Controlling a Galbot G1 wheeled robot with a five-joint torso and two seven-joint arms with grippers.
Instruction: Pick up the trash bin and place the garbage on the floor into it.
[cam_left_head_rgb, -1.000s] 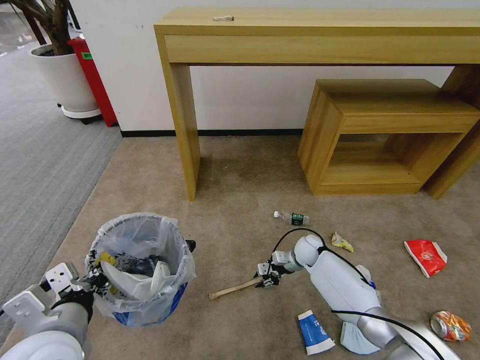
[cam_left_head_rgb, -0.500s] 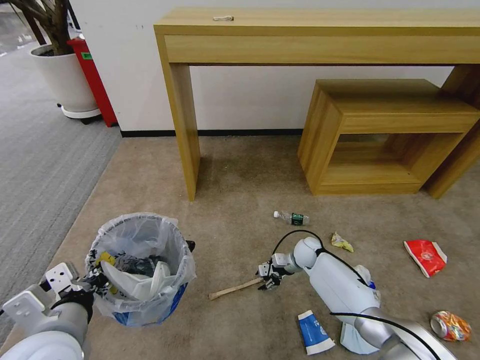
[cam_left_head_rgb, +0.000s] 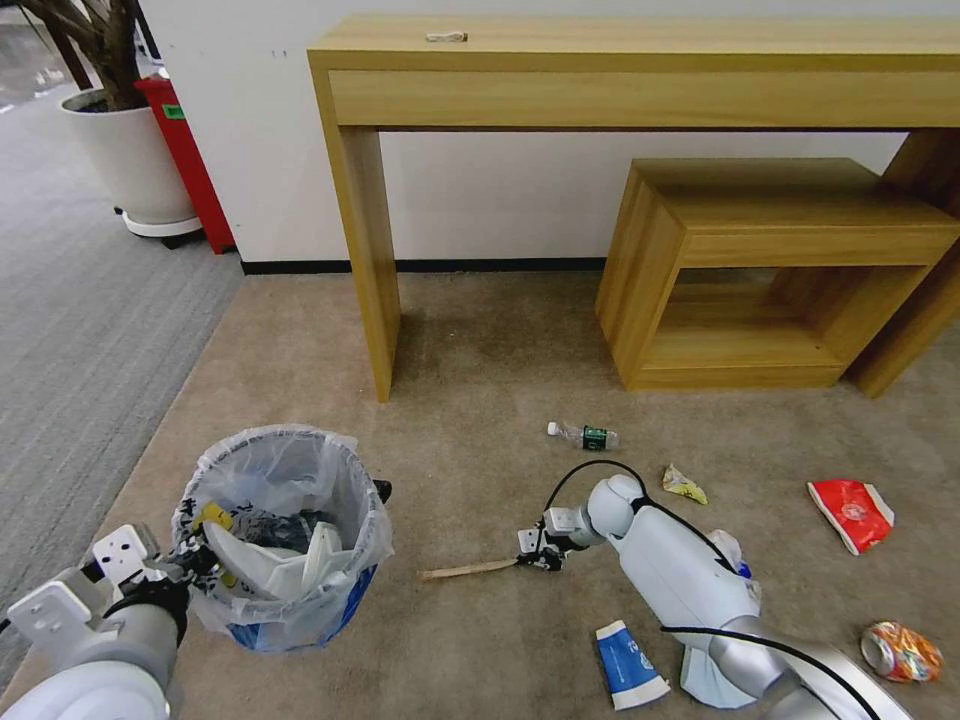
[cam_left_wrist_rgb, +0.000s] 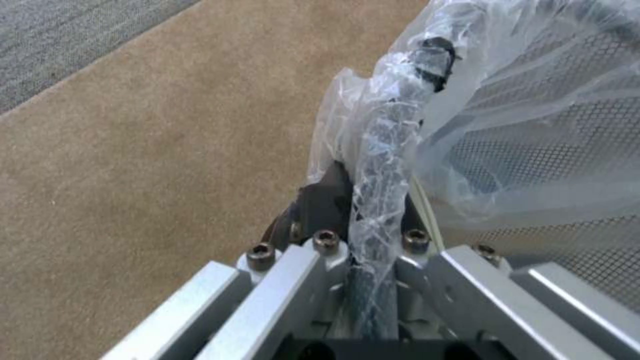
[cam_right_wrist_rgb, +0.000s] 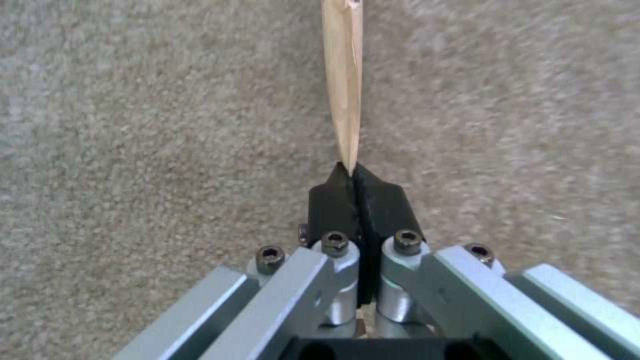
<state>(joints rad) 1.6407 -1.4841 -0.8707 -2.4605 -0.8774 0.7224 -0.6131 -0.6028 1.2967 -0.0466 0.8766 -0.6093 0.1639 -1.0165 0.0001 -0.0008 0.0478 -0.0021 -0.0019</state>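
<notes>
Down on the beige short-pile carpet (cam_left_head_rgb: 480, 360), your right end effector (cam_left_head_rgb: 545, 558) is clenched on one end of the thin wooden stick (cam_left_head_rgb: 466, 570); the right wrist view shows the black pads (cam_right_wrist_rgb: 333, 205) pressed together with the stick (cam_right_wrist_rgb: 343, 75) running straight out from between them. The stick lies nearly level, low over the carpet, its free end pointing toward the bin.

Your left end effector (cam_left_head_rgb: 185, 562) is at the near rim of the small round blue trash bin with its translucent whitish bag liner (cam_left_head_rgb: 280, 540), and the left wrist view shows it grasping that bag-wrapped rim (cam_left_wrist_rgb: 387, 150). White slippers and darker scraps already sit inside the bin (cam_left_head_rgb: 270, 560).

Other litter lies apart on the carpet: a green-labelled clear bottle (cam_left_head_rgb: 583, 435) beyond the right arm, a small yellow wrapper (cam_left_head_rgb: 684, 485), a red snack wrapper (cam_left_head_rgb: 851, 512), a crushed orange can (cam_left_head_rgb: 902, 651), a blue-white paper cup (cam_left_head_rgb: 628, 665) and a pale-blue mask (cam_left_head_rgb: 712, 680) beside it, partly under the arm.
</notes>
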